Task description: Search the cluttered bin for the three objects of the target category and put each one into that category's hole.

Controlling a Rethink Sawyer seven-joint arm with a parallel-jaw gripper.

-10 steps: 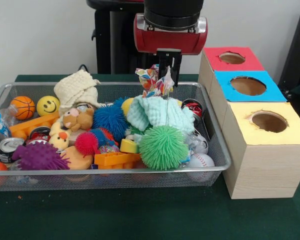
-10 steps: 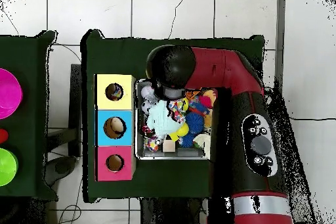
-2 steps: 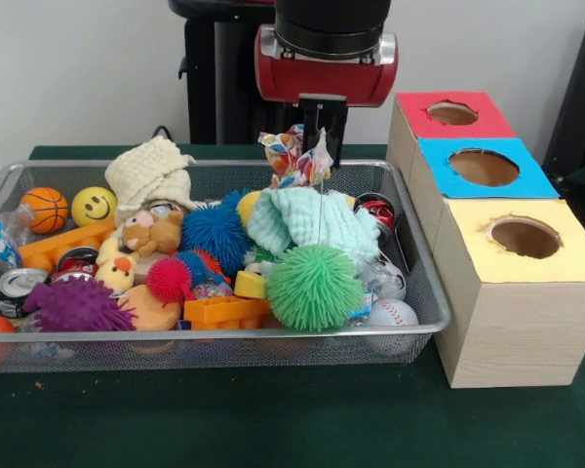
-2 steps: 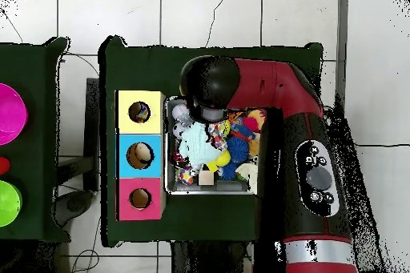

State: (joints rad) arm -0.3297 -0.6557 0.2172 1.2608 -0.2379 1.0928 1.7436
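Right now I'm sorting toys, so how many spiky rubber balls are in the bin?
4: green ball front centre, blue ball mid-bin, pink ball left of centre, purple ball front left. Others may lie buried.

Below my tool [image 3: 324,146] lies the dark green tabletop [image 3: 273,419]. Directly on it, under the tool, sits the wire mesh bin [image 3: 224,343] full of toys. Just beside the bin stands the wooden box [image 3: 512,322] with red, blue and yellow tops, a round hole in each.
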